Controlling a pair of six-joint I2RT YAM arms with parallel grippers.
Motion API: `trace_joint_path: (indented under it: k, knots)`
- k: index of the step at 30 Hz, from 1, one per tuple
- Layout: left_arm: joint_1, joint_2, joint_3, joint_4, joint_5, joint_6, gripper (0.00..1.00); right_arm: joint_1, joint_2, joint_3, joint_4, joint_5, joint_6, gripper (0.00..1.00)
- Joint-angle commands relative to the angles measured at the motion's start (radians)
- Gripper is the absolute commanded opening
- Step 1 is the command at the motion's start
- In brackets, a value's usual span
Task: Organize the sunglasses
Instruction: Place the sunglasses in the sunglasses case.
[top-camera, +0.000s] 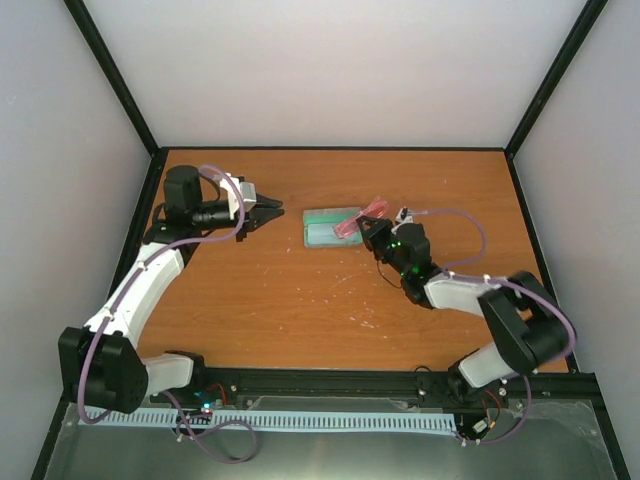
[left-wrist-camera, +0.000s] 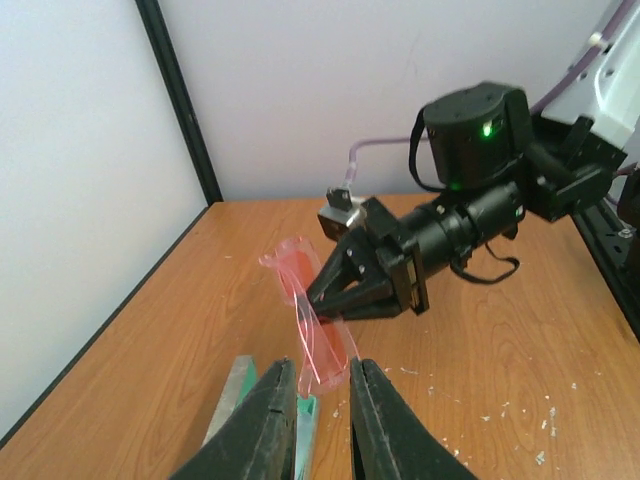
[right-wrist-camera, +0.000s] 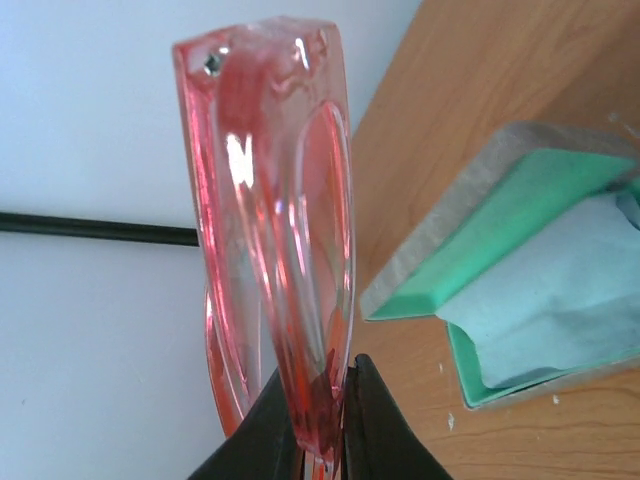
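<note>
Glowing red-pink translucent folded sunglasses

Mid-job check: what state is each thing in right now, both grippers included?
case: open, green lining facing up.
cloth: lying inside the case.
sunglasses: apparently folded, pinched at one end, held aloft near the case.
right gripper: shut on the sunglasses.
left gripper: slightly open, empty.

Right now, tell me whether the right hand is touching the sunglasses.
Touching. The right wrist view shows the right hand pinching the sunglasses by their lower end.
</note>
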Motion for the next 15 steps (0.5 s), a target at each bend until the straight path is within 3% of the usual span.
trace_joint_path:
  k: [1, 3, 6, 9, 13, 15]
  knots:
    - [0.022, 0.014, 0.029, 0.021, -0.006, 0.009, 0.18, -0.001, 0.117, 0.041, 0.239, -0.042, 0.119, 0.03]
    - [0.033, 0.024, 0.037, -0.004, 0.006, 0.051, 0.18, -0.007, 0.098, 0.158, 0.019, -0.174, 0.002, 0.03]
    - [0.057, 0.050, 0.058, -0.060, 0.034, 0.117, 0.18, -0.008, 0.045, 0.441, -0.589, -0.287, -0.376, 0.03]
    - [0.079, 0.083, 0.068, -0.109, 0.065, 0.159, 0.18, -0.010, 0.046, 0.711, -1.145, -0.301, -0.758, 0.03]
    - [0.090, 0.133, 0.089, -0.134, 0.091, 0.196, 0.17, -0.015, 0.116, 0.918, -1.541, -0.288, -1.094, 0.05]
    - [0.090, 0.145, 0.094, -0.119, 0.096, 0.197, 0.17, -0.017, 0.152, 0.954, -1.609, -0.245, -1.095, 0.03]
